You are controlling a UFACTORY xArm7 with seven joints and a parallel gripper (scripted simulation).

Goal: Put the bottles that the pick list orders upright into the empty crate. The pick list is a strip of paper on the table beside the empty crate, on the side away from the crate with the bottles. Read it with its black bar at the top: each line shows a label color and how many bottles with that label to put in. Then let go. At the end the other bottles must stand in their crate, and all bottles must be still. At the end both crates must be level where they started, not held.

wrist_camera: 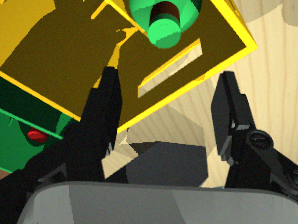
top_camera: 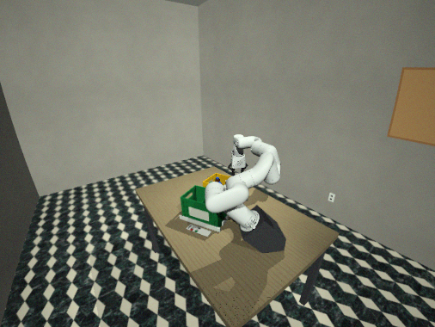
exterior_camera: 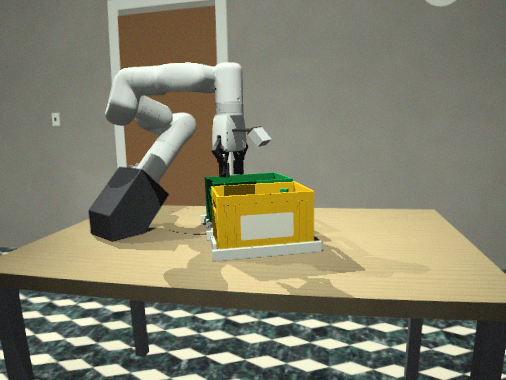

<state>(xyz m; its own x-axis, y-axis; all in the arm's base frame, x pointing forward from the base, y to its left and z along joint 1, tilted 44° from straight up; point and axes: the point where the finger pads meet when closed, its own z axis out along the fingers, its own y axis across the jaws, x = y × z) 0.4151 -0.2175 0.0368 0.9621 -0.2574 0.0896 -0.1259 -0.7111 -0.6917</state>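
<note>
The yellow crate [exterior_camera: 262,217] holds the bottles. A blue cap [top_camera: 217,179] shows in the top view. The green crate [top_camera: 199,211] stands next to it, and a red cap [wrist_camera: 36,137] shows inside it. The pick list [top_camera: 199,230] lies on the table beside the green crate. My gripper [wrist_camera: 167,86] [exterior_camera: 231,162] is open and empty, hovering above the yellow crate's edge.
Both crates stand on pale flat trays [exterior_camera: 265,248]. The arm's dark base [exterior_camera: 125,205] sits on the table beside the crates. My forearm [top_camera: 228,195] hangs over the green crate in the top view and hides part of it.
</note>
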